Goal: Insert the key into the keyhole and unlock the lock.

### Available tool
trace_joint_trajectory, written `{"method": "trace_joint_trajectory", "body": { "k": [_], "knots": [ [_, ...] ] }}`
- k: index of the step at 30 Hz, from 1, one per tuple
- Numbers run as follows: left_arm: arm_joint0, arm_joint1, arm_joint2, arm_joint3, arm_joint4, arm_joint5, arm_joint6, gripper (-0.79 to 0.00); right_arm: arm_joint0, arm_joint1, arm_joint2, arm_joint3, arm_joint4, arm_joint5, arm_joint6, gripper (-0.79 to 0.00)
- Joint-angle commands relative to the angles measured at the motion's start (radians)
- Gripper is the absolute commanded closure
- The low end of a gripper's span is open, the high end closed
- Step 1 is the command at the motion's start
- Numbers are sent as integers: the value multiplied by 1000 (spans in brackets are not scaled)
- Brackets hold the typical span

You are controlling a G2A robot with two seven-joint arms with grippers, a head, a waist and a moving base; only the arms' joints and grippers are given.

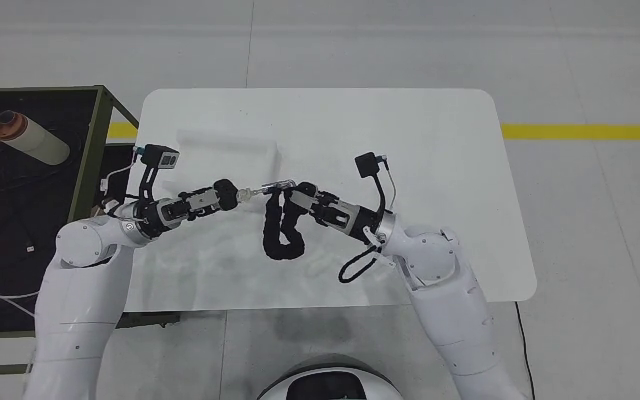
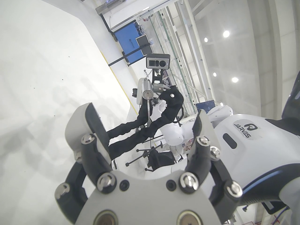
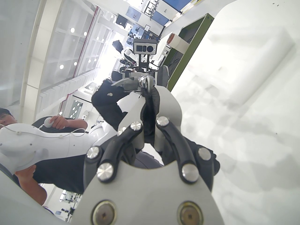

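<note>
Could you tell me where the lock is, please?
In the top view, the lock is held by the right gripper over the middle of the table, close to the left gripper.

A white bench (image 1: 450, 150) with rounded corners is set on a grey floor (image 1: 400, 40). The floor is crossed by a yellow line (image 1: 570, 131), whose middle stretch is hidden by the bench. Just beside the bench's left edge a dark cart with a green frame (image 1: 97, 130) is placed, and a white roll (image 1: 35, 142) with a reddish end is seen within that frame. In the hall beyond the bench, blue panels (image 2: 127, 45) on stands are shown, and round ceiling lights (image 2: 226, 33) are lit overhead
</note>
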Motion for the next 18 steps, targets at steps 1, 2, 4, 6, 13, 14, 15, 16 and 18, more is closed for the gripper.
{"method": "trace_joint_trajectory", "body": {
  "k": [1, 2, 4, 6, 13, 14, 15, 16, 18],
  "knots": [
    [11, 0, 0, -8, 3, 3, 14, 0, -14, 3, 1, -12, -2, 7, -7, 0],
    [26, -1, 0, -26, 8, 11, 31, 0, -14, 4, 0, -13, -1, 10, -7, 0],
    [42, 1, -1, -52, 3, 31, 26, 0, -11, 6, -5, -11, 0, 16, -2, 0],
    [51, 2, -6, -62, 11, 29, 25, 0, -9, 8, -9, -9, -4, 21, -4, 0],
    [59, 4, 5, -71, 22, 17, 18, 0, 3, 13, -33, -2, -6, 36, -12, 0],
    [60, 4, 6, -72, 22, 14, 19, 0, 3, 13, -35, 0, -2, 37, -13, 0],
    [60, 4, 6, -72, 22, 14, 20, 0, 5, 14, -36, 0, -5, 42, -14, 0],
    [61, 4, 6, -72, 21, 14, 22, 0, 8, 15, -38, -1, -12, 48, -12, 0],
    [60, 6, 4, -74, 39, 19, 16, 0, 9, 16, -40, -1, -13, 51, -10, 0]
  ]
}}
